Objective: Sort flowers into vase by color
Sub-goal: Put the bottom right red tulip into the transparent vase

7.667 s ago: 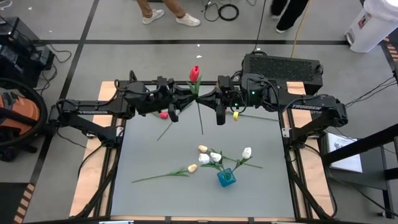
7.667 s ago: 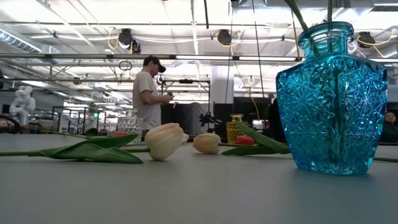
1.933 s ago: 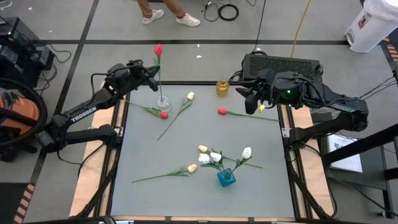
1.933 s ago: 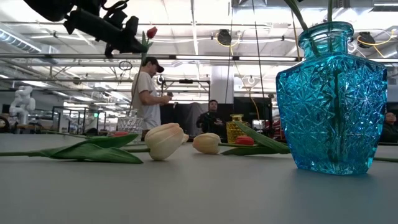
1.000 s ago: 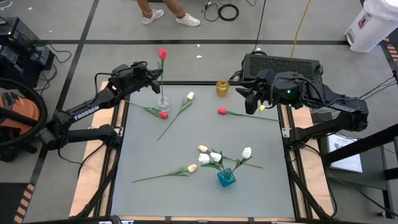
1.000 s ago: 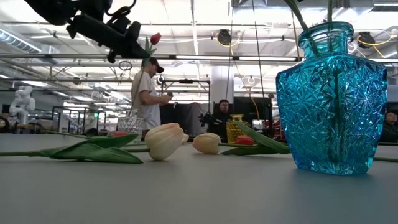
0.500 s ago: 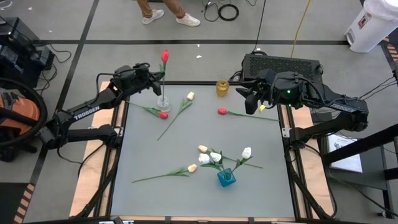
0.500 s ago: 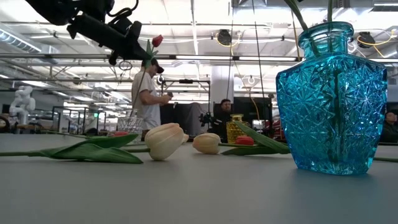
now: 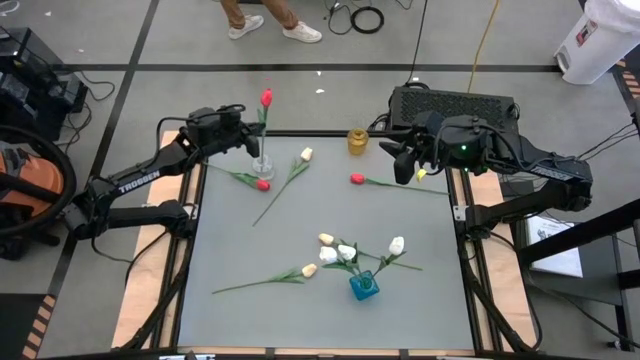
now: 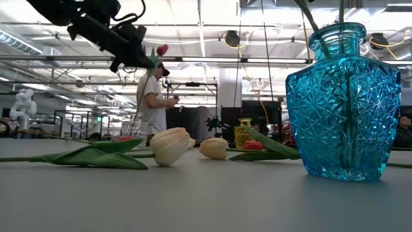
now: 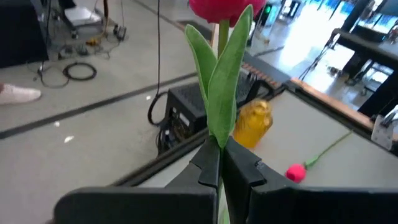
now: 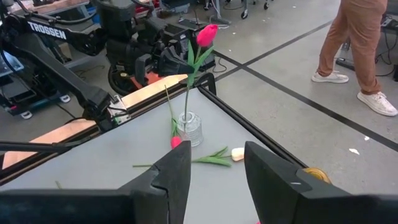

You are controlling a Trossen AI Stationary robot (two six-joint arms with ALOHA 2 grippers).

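Over the desk's far left corner, high view: the left gripper (image 9: 247,140) has carried its red tulip (image 9: 266,98) leftward, stem over the clear vase (image 9: 262,165). Left wrist view: fingers (image 11: 208,163) pinch the stem. The right gripper (image 9: 407,166) waits half-open, empty, far right.

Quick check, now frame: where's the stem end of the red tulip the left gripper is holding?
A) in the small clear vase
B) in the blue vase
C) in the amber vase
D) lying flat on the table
A: in the right wrist view the red tulip stands upright with its stem running down into the small clear vase, while the left gripper is shut on the stem higher up.
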